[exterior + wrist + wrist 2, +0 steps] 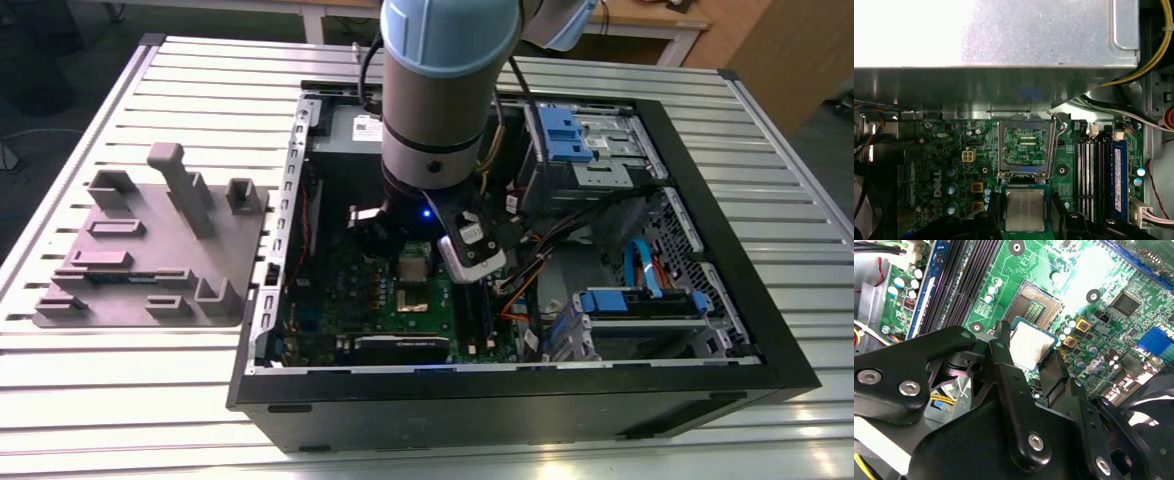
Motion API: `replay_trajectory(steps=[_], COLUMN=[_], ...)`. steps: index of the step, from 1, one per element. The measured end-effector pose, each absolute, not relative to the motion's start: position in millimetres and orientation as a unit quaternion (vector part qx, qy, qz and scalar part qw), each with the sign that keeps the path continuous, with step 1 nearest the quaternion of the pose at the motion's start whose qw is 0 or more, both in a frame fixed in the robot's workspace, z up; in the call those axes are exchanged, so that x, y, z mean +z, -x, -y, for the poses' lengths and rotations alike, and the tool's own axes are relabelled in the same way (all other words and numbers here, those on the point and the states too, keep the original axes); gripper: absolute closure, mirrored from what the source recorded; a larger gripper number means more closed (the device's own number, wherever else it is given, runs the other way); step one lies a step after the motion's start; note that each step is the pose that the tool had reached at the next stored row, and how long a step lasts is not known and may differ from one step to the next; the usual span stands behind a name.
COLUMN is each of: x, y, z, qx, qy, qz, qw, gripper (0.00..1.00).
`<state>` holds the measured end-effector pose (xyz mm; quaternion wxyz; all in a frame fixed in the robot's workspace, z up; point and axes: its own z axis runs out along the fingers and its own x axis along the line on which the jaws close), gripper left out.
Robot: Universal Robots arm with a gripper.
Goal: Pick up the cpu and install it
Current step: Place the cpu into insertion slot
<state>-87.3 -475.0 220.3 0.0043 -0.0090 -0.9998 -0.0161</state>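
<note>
The black two-finger gripper [1026,356] is pinching the small flat square cpu with a silvery-grey metal top [1030,346] by two opposite edges, inside the black computer case [534,400]. The cpu hangs over the green motherboard [949,165], just beside the open square metal-framed socket [1024,150]. The socket lies on the side of the cpu away from the large grey metal box [1004,35], and the sides of the cpu look almost parallel to the socket frame. The long black memory slots [1089,175] run along one side.

How high the cpu hangs above the board cannot be judged. The fingers [999,360] hide its gripped edges, and the first wrist view cuts off one edge.
</note>
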Motion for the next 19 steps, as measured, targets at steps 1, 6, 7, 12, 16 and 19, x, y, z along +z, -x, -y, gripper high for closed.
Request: replay_trajectory(steps=[1, 6, 7, 12, 16, 19], x=[220, 212, 211, 202, 197, 193], y=[87, 86, 86, 86, 86, 86], z=[477, 480, 480, 482, 486, 487], qx=[-0.016, -0.016, -0.016, -0.016, -0.016, -0.017], qy=[0.009, 0.008, 0.007, 0.005, 0.005, 0.004], qz=[1.000, 1.000, 1.000, 1.000, 1.000, 1.000], qw=[0.004, 0.004, 0.004, 0.004, 0.004, 0.004], gripper=[0.53, 0.53, 0.53, 0.53, 0.53, 0.53])
